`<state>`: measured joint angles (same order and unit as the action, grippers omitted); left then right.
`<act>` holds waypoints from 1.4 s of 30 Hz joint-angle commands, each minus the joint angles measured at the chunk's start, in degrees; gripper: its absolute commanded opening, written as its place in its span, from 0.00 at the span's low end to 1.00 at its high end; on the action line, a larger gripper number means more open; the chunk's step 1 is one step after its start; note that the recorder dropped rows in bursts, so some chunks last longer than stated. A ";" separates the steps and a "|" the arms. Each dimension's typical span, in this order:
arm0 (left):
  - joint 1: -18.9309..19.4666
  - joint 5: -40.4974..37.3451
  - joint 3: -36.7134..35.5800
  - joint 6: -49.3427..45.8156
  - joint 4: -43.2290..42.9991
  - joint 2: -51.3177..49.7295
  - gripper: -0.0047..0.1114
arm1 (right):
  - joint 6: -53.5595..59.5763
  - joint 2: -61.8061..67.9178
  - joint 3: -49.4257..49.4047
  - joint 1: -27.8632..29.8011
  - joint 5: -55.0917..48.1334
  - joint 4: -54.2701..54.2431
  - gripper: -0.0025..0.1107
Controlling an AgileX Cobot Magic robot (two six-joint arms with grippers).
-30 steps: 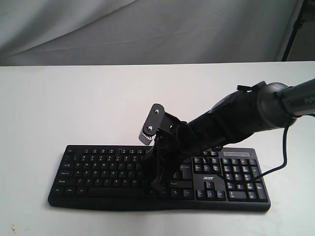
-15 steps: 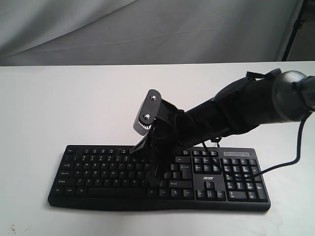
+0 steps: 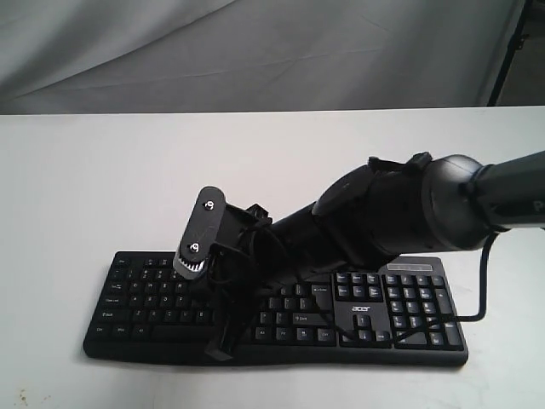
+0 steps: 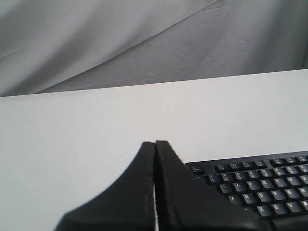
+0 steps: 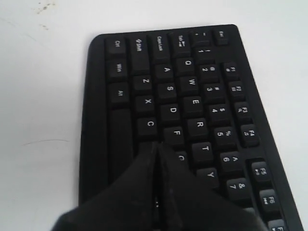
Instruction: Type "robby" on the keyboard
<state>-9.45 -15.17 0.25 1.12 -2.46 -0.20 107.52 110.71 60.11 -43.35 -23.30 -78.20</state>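
The black keyboard point(image 3: 145, 298) lies along the front of the white table point(image 3: 128, 187), with its number pad and "acer" logo on the right. My right arm reaches across from the right, and my right gripper point(image 3: 221, 351) is shut and pointing down over the left-middle keys. In the right wrist view the keyboard point(image 5: 192, 82) fills the frame, and my right gripper point(image 5: 156, 144) has its tips low over the bottom letter row, just past C and beside F; the key under them is hidden. My left gripper point(image 4: 155, 143) is shut and empty above bare table, beside the keyboard point(image 4: 260, 185) at its Esc corner.
A thin black cable point(image 3: 481, 290) loops down from my right arm over the keyboard's right end. Grey cloth point(image 3: 255, 51) hangs behind the table's far edge. A dark stand leg point(image 3: 509, 51) is at the back right.
My right arm has swung left along the keyboard and risen a little, from the keys near the Enter block to the left-middle letter keys. Its gripper has stayed shut.
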 commanded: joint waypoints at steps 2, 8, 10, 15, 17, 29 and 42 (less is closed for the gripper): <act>-0.36 0.31 -0.25 0.16 -0.27 0.20 0.04 | 0.03 0.92 0.06 -0.06 0.62 -1.19 0.02; -0.36 0.31 -0.25 0.16 -0.27 0.20 0.04 | -1.08 4.19 2.75 -0.06 -0.96 -1.47 0.02; -0.36 0.31 -0.25 0.16 -0.27 0.20 0.04 | -1.95 4.32 3.22 -0.06 -1.50 -1.18 0.02; -0.36 0.31 -0.25 0.16 -0.27 0.20 0.04 | -4.33 4.92 3.20 -0.06 -1.11 1.62 0.02; -0.36 0.31 -0.25 0.16 -0.27 0.20 0.04 | -4.78 5.47 3.20 -0.06 -1.11 2.18 0.02; -0.36 0.31 -0.25 0.16 -0.27 0.20 0.04 | -4.78 6.32 3.34 -0.06 -0.71 1.96 0.02; -0.36 0.31 -0.25 0.16 -0.27 0.20 0.04 | -4.67 6.32 3.33 -0.16 0.62 1.17 0.02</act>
<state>-9.45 -15.17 0.25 1.12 -2.46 -0.20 102.81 117.10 63.03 -43.35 -22.60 -76.78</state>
